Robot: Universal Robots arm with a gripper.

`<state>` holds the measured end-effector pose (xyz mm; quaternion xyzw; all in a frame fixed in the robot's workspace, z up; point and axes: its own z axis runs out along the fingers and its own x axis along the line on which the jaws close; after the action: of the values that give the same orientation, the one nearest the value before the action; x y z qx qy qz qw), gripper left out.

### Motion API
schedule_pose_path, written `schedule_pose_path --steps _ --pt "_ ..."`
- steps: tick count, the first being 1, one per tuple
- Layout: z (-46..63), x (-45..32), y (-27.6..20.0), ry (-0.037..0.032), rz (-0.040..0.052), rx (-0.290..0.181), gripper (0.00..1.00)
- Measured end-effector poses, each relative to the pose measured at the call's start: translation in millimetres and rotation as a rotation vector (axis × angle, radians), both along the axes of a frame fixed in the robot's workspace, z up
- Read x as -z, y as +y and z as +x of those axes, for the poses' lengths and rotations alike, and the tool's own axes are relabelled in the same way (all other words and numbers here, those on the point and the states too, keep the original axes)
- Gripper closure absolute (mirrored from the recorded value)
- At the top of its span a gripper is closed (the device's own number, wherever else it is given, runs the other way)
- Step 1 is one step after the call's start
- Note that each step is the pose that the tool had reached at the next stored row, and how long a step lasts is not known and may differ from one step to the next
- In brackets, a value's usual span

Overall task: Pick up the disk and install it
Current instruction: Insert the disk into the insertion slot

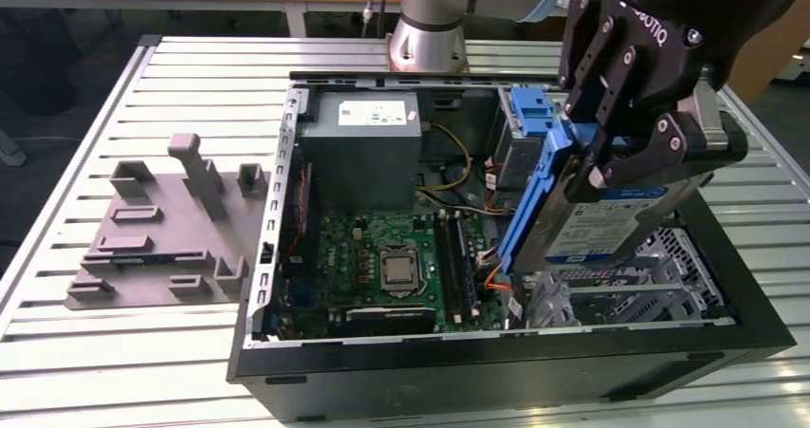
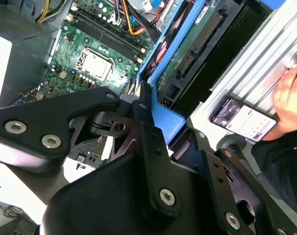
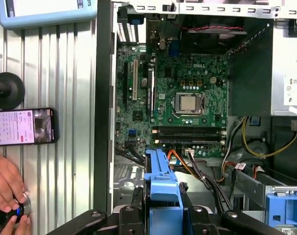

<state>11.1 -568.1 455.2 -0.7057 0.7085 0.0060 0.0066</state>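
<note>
1. The jaws are shut tight on the disk (image 1: 614,221). The black fingers (image 1: 662,141) squeeze it from both sides near its top end.
2. The disk is up in the air over the open computer case (image 1: 506,357), on the exterior view's right. It stands on its edge and leans a little.
3. The disk is silver with a white and blue sticker. A blue frame (image 1: 529,205) runs along its side.
4. The low end of the disk hangs down over the open case. I cannot tell if it touches anything there.
5. In the first wrist view the blue frame (image 3: 160,177) sticks out between the jaws, with the green board (image 3: 187,88) past it.
6. A grey metal box (image 1: 367,153) sits at the back of the case.
7. The case rests on a bench (image 1: 76,371) made of metal slats. A grey plastic stand (image 1: 165,229) lies on the bench, on the exterior view's left, well apart from the disk.
8. In both wrist views a phone (image 3: 23,126) lies on the bench beside the case, and a person's hand (image 3: 6,185) is near it.
</note>
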Motion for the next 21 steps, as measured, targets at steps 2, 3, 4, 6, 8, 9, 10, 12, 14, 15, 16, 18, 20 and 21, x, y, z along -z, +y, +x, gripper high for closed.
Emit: schedule_pose_path --steps 2,3,4,6,8,9,10,12,14,15,16,18,20,21 --pt "2.5 0.4 -0.2 -0.0008 -0.0001 0.000 0.64" --pt "4.6 0.6 -0.2 -0.0009 -0.0002 0.000 0.64" --pt "7.4 0.8 -0.3 -0.0009 -0.0002 0.000 0.64" --pt "13.2 1.1 -0.3 -0.0009 -0.0001 0.000 0.64" --pt "18.0 1.4 -0.2 -0.0009 -0.0001 0.000 0.64" --pt "20.1 1.5 -0.2 -0.0009 0.0000 0.000 0.64" --pt "22.3 1.7 -0.2 -0.0009 0.0001 0.000 0.64" --pt "25.6 1.8 -0.2 -0.0009 0.0000 0.000 0.64" --pt "26.1 1.7 -0.2 -0.0009 -0.0002 0.000 0.64" --pt "26.4 1.7 -0.2 -0.0009 -0.0001 0.000 0.64" --pt "27.3 1.8 -0.3 -0.0009 0.0000 0.000 0.64" --pt "30.4 1.9 -0.3 -0.0009 0.0000 0.000 0.64" --pt "34.5 2.2 -0.3 -0.0009 0.0000 0.000 0.64" --pt "36.9 2.4 -0.2 -0.0009 0.0000 0.000 0.64"
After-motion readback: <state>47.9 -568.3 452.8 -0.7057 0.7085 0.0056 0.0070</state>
